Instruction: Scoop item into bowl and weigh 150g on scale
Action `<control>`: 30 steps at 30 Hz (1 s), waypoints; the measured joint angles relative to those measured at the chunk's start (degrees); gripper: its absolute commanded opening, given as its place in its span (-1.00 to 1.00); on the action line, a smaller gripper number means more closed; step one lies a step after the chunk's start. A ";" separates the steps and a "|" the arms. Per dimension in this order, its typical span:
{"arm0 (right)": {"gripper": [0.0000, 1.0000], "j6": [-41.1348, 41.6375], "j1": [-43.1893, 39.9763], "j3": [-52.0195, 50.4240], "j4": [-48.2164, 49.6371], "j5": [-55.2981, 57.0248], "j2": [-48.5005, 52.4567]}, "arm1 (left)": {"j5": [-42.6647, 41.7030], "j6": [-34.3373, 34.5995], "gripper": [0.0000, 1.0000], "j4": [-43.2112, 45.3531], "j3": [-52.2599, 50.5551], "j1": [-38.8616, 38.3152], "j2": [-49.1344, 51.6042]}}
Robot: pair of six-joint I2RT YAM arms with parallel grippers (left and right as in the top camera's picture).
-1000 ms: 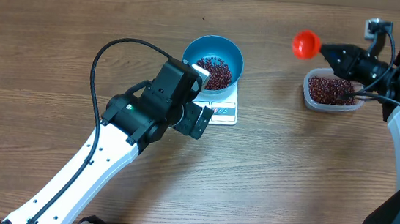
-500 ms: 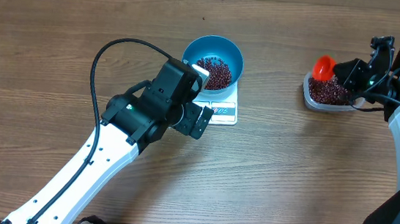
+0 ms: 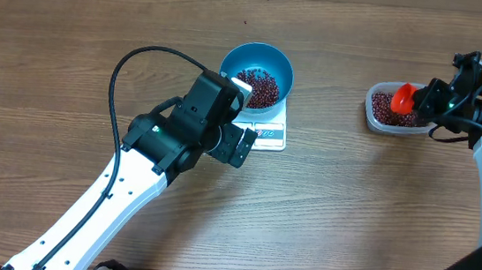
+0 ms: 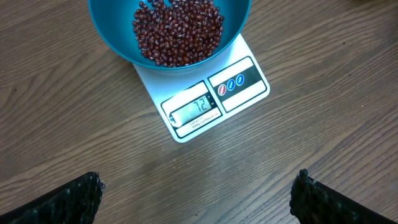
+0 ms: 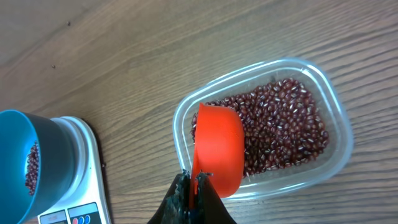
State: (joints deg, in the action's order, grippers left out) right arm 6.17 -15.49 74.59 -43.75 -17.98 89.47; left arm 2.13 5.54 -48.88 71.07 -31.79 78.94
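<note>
72 on scale (image 4: 155, 87) display (image 4: 196, 111)

One bowl (image 3: 257, 55), one scale (image 3: 269, 136), one tub (image 3: 371, 105), one scoop (image 3: 402, 98). Two grippers: left gripper (image 4: 198, 196), right gripper (image 5: 193, 186). Beans (image 3: 259, 88) too many to count, in two heaps: before left gripper, under right gripper.

- We find bare table (image 3: 334, 91) between the bowl (image 3: 258, 59) and the tub (image 3: 372, 112), at the bowl's 3 o'clock.
- The left arm (image 3: 179, 133) crowds the bowl's 8 o'clock side, above the scale's (image 3: 273, 136) edge.
- The right gripper (image 3: 419, 99) and scoop (image 3: 402, 99) block the tub from 3 o'clock.
</note>
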 measured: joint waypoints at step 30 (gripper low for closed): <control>-0.93 -0.04 0.00 0.50 -2.12 0.17 -2.01 | -0.02 -0.02 0.99 0.00 0.00 0.00 0.00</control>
State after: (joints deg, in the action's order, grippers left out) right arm 6.13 -15.49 75.09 -45.87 -17.80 87.46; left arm 2.11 5.52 -48.88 71.07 -31.79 78.94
